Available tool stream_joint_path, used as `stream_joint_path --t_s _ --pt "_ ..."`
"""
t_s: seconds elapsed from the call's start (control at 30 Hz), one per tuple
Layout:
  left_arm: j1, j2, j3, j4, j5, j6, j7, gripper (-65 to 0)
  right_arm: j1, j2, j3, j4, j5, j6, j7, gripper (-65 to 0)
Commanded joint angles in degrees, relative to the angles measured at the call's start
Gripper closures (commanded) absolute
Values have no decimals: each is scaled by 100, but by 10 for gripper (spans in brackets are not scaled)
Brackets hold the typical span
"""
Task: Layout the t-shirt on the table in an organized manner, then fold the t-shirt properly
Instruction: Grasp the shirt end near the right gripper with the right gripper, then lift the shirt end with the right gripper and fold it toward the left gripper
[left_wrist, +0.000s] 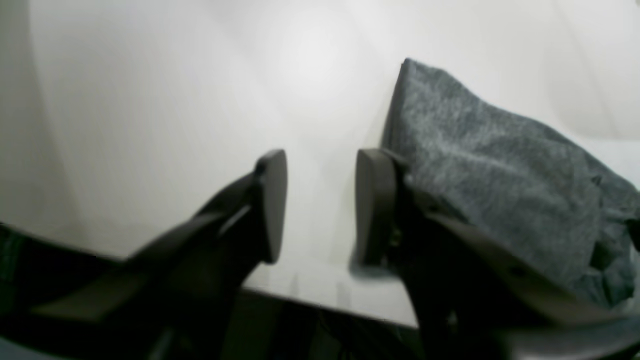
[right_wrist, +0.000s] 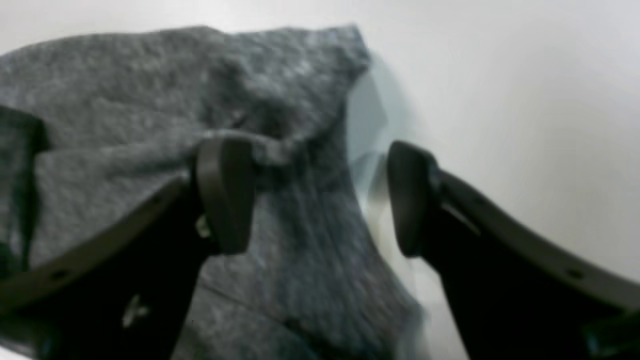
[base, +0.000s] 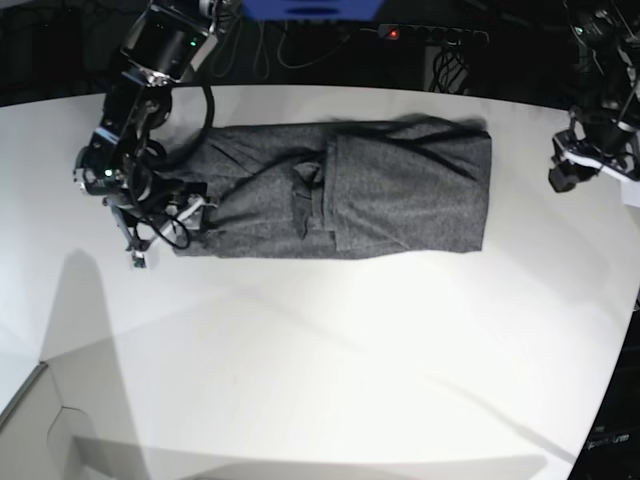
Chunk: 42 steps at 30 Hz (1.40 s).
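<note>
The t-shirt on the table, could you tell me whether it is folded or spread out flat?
Folded: the t-shirt lies as a long narrow band, sleeves tucked in across its middle.

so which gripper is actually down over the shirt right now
The right gripper, at the t-shirt's collar-side end, jaws open over the cloth. The left gripper stands clear of the other end, holding nothing.
</note>
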Motion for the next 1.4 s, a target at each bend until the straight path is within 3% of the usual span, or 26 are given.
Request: stream_joint_path --t_s 0.0,0.2,0.47,0.77,1.1,1.2,1.3,1.37 --pt "-35 -84 -26 80 -82 -22 -94 -224 28 -17 -10 3 11 3 -79 -418" --pt "-44 -110 -62 89 -99 -22 -94 -224 -42 -25 -36 56 20 30 -141 -403" --pt "-35 -128 -88 80 -82 -22 -103 -224 -262 -25 -71 91 820 250 -150 -270" --pt "-44 -128 -308 80 -82 -22 -103 -224 -482 -25 -766 100 1409 267 -150 -267" --pt "0 -119 -317 -78 -82 -22 -103 -224 -456 -25 -977 65 1426 267 -150 -251" --pt "0 -119 -317 -298 -82 -22 -103 -224 -447 -25 -977 47 1426 267 -150 -168" --pt "-44 -110 -273 -694 -82 -22 -103 -223 -429 -25 -977 100 1426 267 -150 -1" --pt "-70 -75 -211 -869 -82 -22 -103 -221 -429 -25 -1003 144 1426 267 -150 0"
